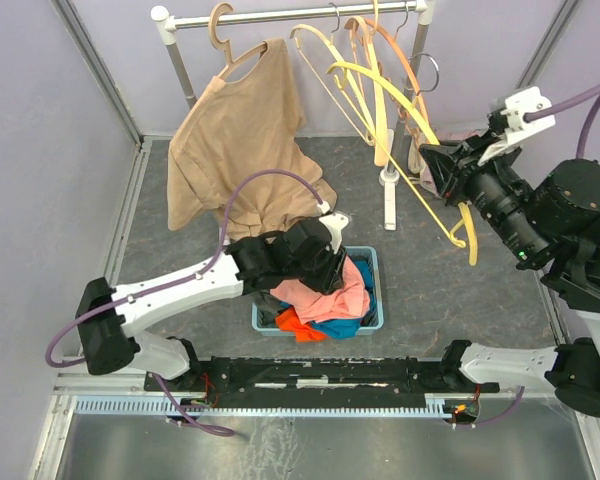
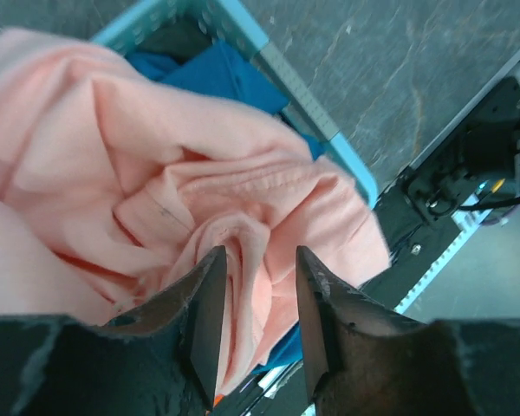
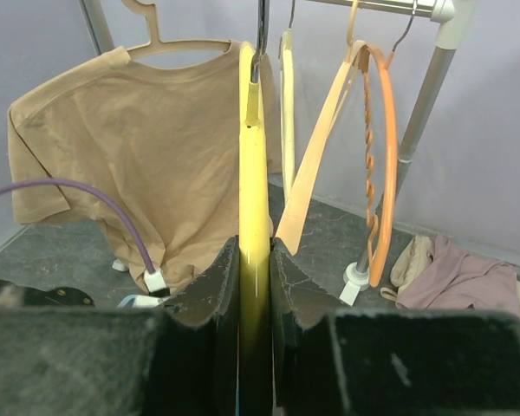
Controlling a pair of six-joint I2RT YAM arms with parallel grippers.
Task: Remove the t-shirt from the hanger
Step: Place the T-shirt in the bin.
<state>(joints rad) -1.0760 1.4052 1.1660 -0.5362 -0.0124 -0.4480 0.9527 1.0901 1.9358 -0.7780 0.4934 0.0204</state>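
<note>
Looking down from above, we see a clothes rack at the far end of the dark counter (image 1: 450,290). On its rail (image 1: 290,15) a tan t-shirt (image 1: 235,140) droops from a wooden hanger (image 1: 230,50), and a crowd of bare hangers fills the right side, among them an orange hanger (image 1: 395,50). The right end effector (image 1: 425,160) reaches into that cluster and holds the yellow hanger (image 1: 470,240), which carries no garment. Near the arms sits a blue basket (image 1: 378,290) heaped with clothes: the pink t-shirt (image 1: 315,295) on top, an orange garment (image 1: 295,323) and a blue garment (image 1: 340,325) beneath. The left end effector (image 1: 338,268) hangs just above the pink t-shirt, and its purple cable (image 1: 270,178) loops in front of the tan t-shirt.

From the left wrist, we see the left end effector (image 2: 258,260) with its jaws moderately apart. The pink t-shirt (image 2: 156,156) lies bunched directly below, with one fold rising in the gap between the fingers (image 2: 204,312); we cannot tell whether they touch it. The blue garment (image 2: 217,78) and the basket's rim (image 2: 312,113) show beyond it.

From the right wrist, we see the right end effector (image 3: 253,251) clamped narrowly on the yellow hanger (image 3: 251,156), which runs straight up to its metal hook. The tan t-shirt (image 3: 139,147) hangs to the left behind it. A cream hanger (image 3: 286,113) and the orange hanger (image 3: 386,139) stand just to the right. A mauve cloth (image 3: 464,277) lies on the counter near the rack's post (image 3: 420,113).
</note>
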